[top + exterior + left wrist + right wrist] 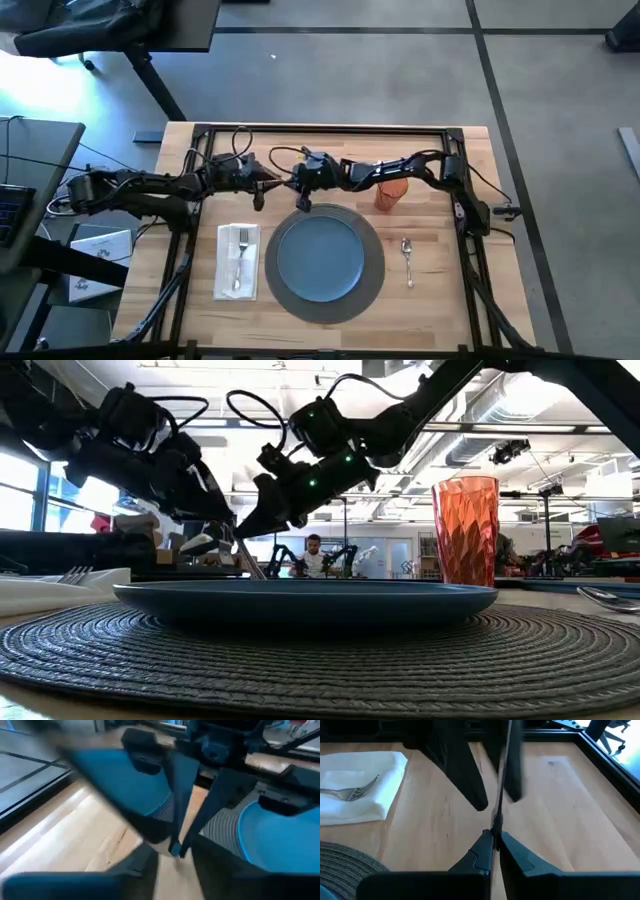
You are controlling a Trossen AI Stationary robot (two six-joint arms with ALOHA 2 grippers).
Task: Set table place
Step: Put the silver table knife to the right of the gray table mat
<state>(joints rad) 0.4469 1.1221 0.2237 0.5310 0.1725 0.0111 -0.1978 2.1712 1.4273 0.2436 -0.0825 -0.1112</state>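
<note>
Right wrist view: right pincer (493, 840) pinching thin knife (503, 775) — left pincer (258, 193) blurred, state can't tell.

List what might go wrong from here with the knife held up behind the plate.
1. The right gripper pinches the thin knife only at its fingertips above the table, so the knife may twist or drop.
2. The left gripper is close beside it, so the two could collide.
3. The right arm passes right by the orange cup and might tip it.
</note>
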